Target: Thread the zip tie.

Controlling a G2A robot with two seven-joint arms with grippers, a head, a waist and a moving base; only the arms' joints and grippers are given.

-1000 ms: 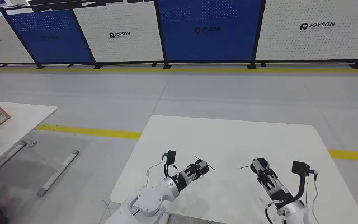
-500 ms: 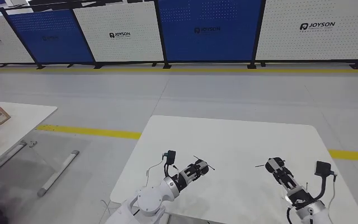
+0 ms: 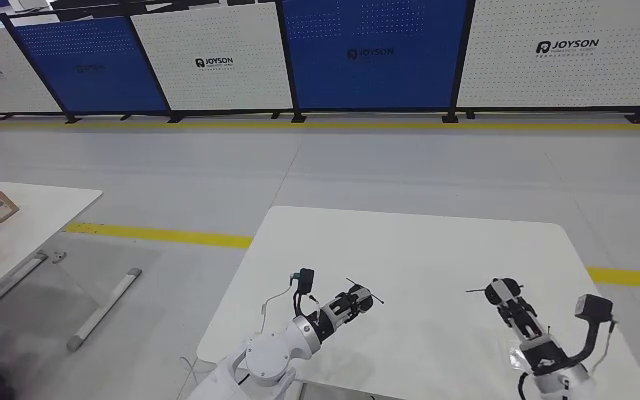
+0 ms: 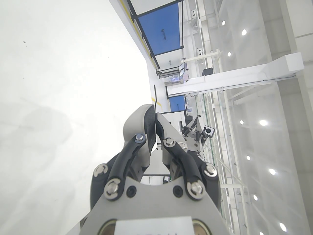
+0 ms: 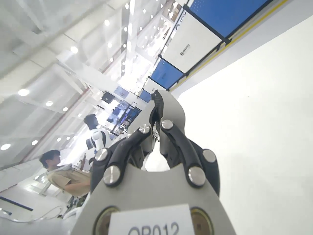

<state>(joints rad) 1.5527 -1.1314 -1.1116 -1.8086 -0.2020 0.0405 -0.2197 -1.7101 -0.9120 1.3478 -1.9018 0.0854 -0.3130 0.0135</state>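
Black, likely light, whippy and slick, the zip tie (image 4: 155, 93) pokes past my clamped left fingers (image 4: 137, 121); my right fingers (image 5: 176, 113) pinch a second strip (image 5: 158, 100) near its end, the best hold.

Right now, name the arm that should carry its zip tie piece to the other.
Right, likely: the right gripper holds its tie tip pointing toward the left gripper, whose strip lies crosswise. Both pairs of jaws are shut.
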